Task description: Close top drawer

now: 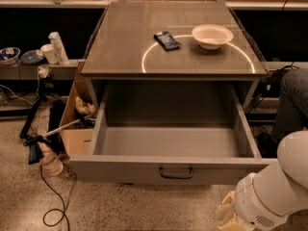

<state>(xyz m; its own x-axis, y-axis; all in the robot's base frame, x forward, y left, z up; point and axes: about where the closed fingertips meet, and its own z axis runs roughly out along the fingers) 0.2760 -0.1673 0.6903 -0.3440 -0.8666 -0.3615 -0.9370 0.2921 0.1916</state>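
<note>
Down at bottom right, gripper [225, 216] is hanging just below and right of the drawer front; whether it is open or shut, cannot tell, but nothing is visible in it. Up-left of it, top drawer [115, 170] is sitting pulled far out, empty. It is looking stiff, metal, likely heavy-sliding, so I'd be pushing flat on the front by the handle [175, 172].

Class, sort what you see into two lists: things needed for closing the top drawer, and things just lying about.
For the job: top drawer, open; gripper, bottom right, near its front corner.
Lying about: white bowl, dark packet, both on the tabletop.
</note>
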